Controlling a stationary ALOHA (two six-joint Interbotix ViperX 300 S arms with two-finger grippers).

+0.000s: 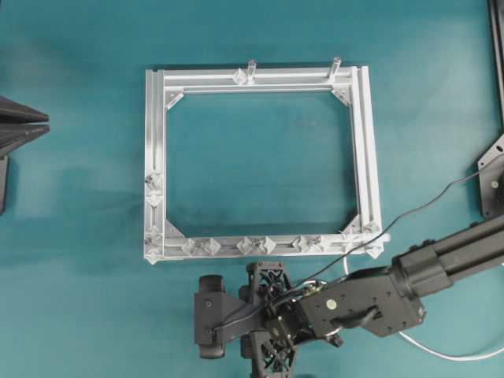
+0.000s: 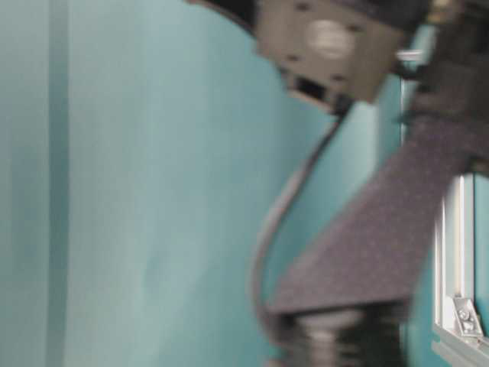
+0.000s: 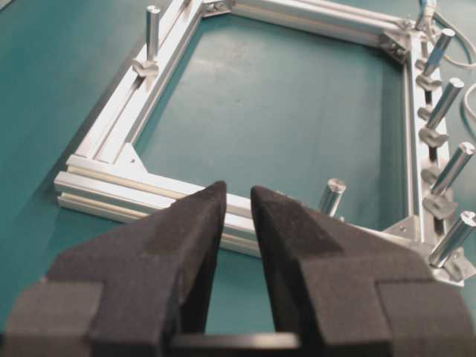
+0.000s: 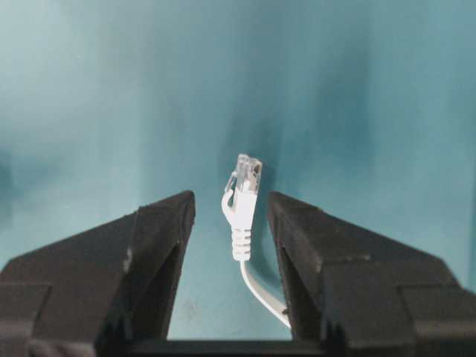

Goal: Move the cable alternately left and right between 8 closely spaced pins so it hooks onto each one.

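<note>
Overhead, I see the silver frame [image 1: 257,164] on a teal table [image 1: 79,197], the pins [image 1: 268,245] along its near rail. The cable [image 1: 449,352] curls off the frame's near-right corner; whether it hooks any pin I cannot tell, so threading looks mostly undone. The right gripper [image 1: 272,335] hangs just below that rail.

At table level, only blur: the arm's dark bulk beside a sliver of frame.

On the left wrist, the left gripper [image 3: 238,204] stands apart, empty, short of the frame's corner.

On the right wrist, the jaws stand wide, the plug [image 4: 243,202] lying loose between them on bare teal, ungripped.
</note>
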